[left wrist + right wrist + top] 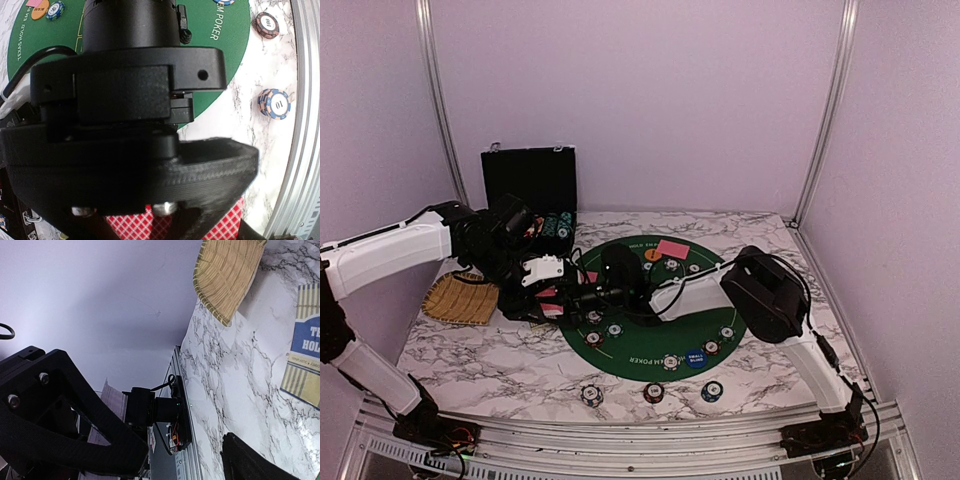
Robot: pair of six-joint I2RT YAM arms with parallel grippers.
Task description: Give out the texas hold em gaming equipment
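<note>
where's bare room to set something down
Bare marble front left, between the straw tray and the three front chip stacks, and back right beyond the green mat. Crowded: mat's left edge, where left end effector and right end effector meet.

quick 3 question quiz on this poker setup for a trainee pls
1. Count: how many stacks of poker chips lie on the marble table between the green mat and the table's near edge?
2. True or false: the woven tray lies left of the green mat.
3. Which gripper holds the red-backed cards?
A. left gripper
B. right gripper
C. neither

Key: 1. three; 2. true; 3. A
</note>
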